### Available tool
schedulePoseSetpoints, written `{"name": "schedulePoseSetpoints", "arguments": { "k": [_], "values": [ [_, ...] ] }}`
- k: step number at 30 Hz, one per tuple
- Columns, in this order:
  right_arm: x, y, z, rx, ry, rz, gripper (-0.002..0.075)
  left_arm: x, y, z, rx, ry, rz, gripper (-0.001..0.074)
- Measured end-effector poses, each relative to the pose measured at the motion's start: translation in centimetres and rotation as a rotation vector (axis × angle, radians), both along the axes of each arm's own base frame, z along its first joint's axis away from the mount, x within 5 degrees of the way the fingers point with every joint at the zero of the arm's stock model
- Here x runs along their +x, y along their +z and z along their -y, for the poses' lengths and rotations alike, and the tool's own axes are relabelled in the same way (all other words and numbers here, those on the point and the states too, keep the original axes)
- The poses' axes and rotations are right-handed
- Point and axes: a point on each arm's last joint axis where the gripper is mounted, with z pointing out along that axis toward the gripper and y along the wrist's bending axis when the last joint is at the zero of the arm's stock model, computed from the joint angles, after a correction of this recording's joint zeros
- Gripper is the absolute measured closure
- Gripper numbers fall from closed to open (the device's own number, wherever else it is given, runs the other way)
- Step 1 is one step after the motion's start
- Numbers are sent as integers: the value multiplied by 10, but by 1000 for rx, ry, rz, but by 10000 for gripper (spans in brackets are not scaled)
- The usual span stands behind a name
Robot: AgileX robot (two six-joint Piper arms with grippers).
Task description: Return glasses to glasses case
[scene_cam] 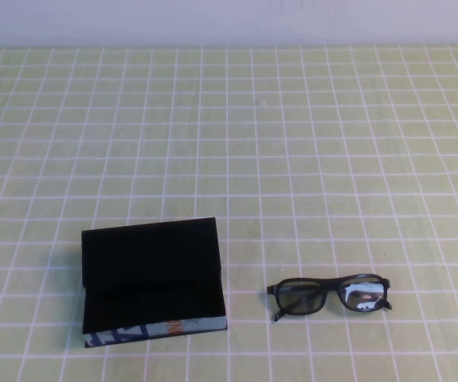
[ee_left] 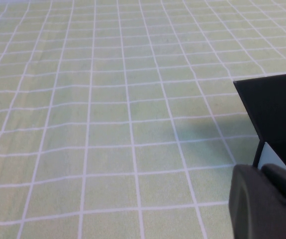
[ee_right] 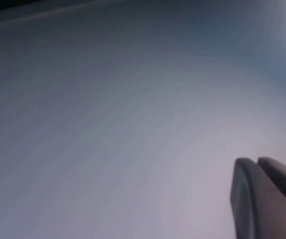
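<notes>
A: Item one, left gripper [ee_left: 262,199]. Status?

B: Seen only in its own wrist view, low over the green checked tabletop [ee_left: 108,124], beside a corner of the case [ee_left: 277,109]. Two dark finger parts lie against each other with only a seam between; they are shut. Nothing is visibly held.

A: Item two, right gripper [ee_right: 264,194].

B: Seen only in its wrist view, aimed at a blank grey-white surface, away from the work. The same kind of seam runs between its fingers; they are shut. No load is visible. Neither arm appears in the high view.

A: Item three, the case [scene_cam: 153,282].

B: On the tabletop, left of centre, near the front edge. Lid up, black lining exposed, interior vacant.

A: Item four, the glasses [scene_cam: 330,295].

B: Flat on the tabletop to the right of the case, apart from it, lenses facing forward, apparently folded.

A: Progress?

B: My judgement: nothing done except that the case stands open. Left to do: grasp the glasses, carry them across, set them inside, perhaps close the lid.

A: Markings?

B: Blue-grey patterned front edge on the case with one orange mark [scene_cam: 177,325]. No legible writing or brand on either item.
</notes>
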Motion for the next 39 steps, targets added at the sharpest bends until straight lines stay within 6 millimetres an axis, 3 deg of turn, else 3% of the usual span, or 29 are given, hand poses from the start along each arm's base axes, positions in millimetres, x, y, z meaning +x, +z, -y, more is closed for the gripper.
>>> {"name": "schedulePoseSetpoints", "arguments": {
  "k": [6,8,12,14,19,24,30,33,39],
  "values": [
    [-26,62,0,5,16,-123,743,0,0,0,1,0,0,738],
    [-25,80,0,2,17,-204,743,0,0,0,1,0,0,738],
    [4,98,-2,-1,30,-478,743,0,0,0,1,0,0,738],
    [28,98,-3,15,61,-647,743,0,0,0,1,0,0,738],
    [79,73,-13,63,194,-1037,743,0,0,0,1,0,0,738],
    [103,62,-20,52,256,-1166,743,0,0,0,1,0,0,738],
    [113,59,-27,48,313,-1201,743,0,0,0,1,0,0,738],
    [123,53,-33,-90,303,-1238,743,0,0,0,1,0,0,738],
    [152,43,-64,-581,349,-1412,743,0,0,0,2,0,0,738]
  ]
}}
